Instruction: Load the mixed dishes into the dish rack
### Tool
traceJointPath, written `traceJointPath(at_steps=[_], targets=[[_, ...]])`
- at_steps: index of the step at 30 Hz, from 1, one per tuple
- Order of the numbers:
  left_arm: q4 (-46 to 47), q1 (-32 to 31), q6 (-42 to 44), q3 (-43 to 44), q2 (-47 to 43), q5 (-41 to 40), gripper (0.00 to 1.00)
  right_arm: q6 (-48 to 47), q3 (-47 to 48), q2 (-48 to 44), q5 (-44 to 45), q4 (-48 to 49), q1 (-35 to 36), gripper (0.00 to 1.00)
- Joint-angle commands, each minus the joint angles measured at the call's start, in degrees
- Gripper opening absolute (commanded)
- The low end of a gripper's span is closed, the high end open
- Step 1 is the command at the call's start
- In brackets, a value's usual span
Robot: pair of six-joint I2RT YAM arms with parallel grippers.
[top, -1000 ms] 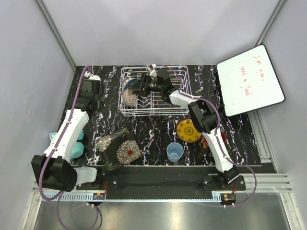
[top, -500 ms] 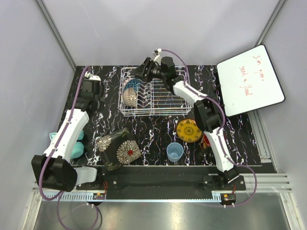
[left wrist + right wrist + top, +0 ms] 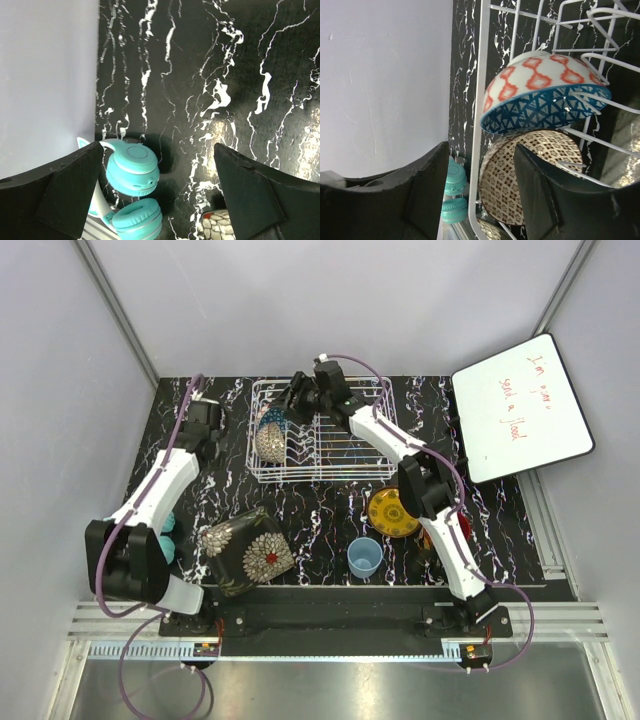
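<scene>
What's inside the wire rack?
Two bowls stand on edge at the left end of the rack: a blue bowl and a beige bowl. The right arm covers part of the rack's back, so that spot is hidden.

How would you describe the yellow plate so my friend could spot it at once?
Start at the white wire dish rack on the black marbled table. Just off its near right corner lies the yellow plate, flat on the table. It is the only bright yellow dish, round with a dark pattern; the light blue cup beside it is plain.
</scene>
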Motion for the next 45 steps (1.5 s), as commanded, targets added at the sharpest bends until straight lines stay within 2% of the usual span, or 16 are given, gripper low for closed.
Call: traceJointPath(at_steps=[1, 7, 13, 20, 28, 36, 40, 45], targets=[[2.9, 0.4, -1.0, 2.9, -0.3, 0.7, 0.99, 0.8, 9.6, 2.8, 4.2, -5.7, 1.3, 0.62], [4.7, 1.1, 0.2, -0.3, -1.9, 0.3, 0.99, 3.4, 19.4, 9.2, 5.8, -9.6, 2.0, 0.59], [6.0, 1.7, 0.0, -0.6, -1.5, 0.6, 0.99, 4.7, 18.9, 9.7, 6.7, -10.2, 2.2, 0.59], [8.2, 1.7, -1.0, 2.9, 5.4, 0.6, 0.99, 3.4, 15.5, 6.9, 8.0, -10.3, 2.2, 0.59], [9.7, 0.0, -0.3, 6.1, 14.0, 1.5, 0.99, 5.8, 23.8, 14.0, 6.7, -9.7, 2.2, 0.57], [9.5, -3.3, -0.6, 8.1, 14.7, 4.2, 0.99, 8.6, 26.7, 17.2, 6.3, -6.3, 1.7, 0.52], [9.4, -5.9, -0.1, 7.4, 14.3, 5.2, 0.99, 8.7, 26.3, 17.6, 6.1, -5.3, 1.2, 0.41], [9.2, -7.2, 0.5, 6.5, 14.5, 5.8, 0.99, 6.8, 26.8, 17.0, 5.1, -2.5, 1.1, 0.19]])
